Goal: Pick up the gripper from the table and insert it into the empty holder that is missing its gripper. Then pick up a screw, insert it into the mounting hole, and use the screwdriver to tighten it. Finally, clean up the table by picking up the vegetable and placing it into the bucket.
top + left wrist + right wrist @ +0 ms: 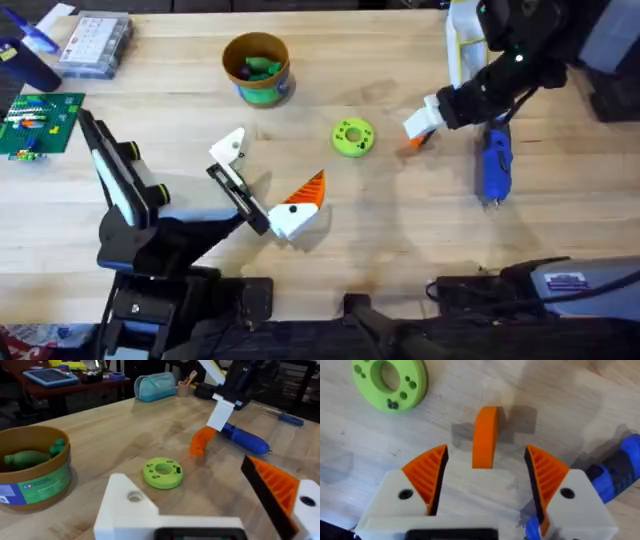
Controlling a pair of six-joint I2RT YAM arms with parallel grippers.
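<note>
Orange gripper piece lies between right claw's spread fingers.

Blue screwdriver runs off the frame edge — its lower part hidden behind a finger.

Table: light wood, matt, visible grain. Green ring: matt plastic, faint layer lines. Orange piece: smooth matt plastic. Right gripper: white plastic fingers, orange ribbed pads. Screwdriver: glossy blue plastic handle. Bucket: tan, cardboard-like, glossy green label.
</note>
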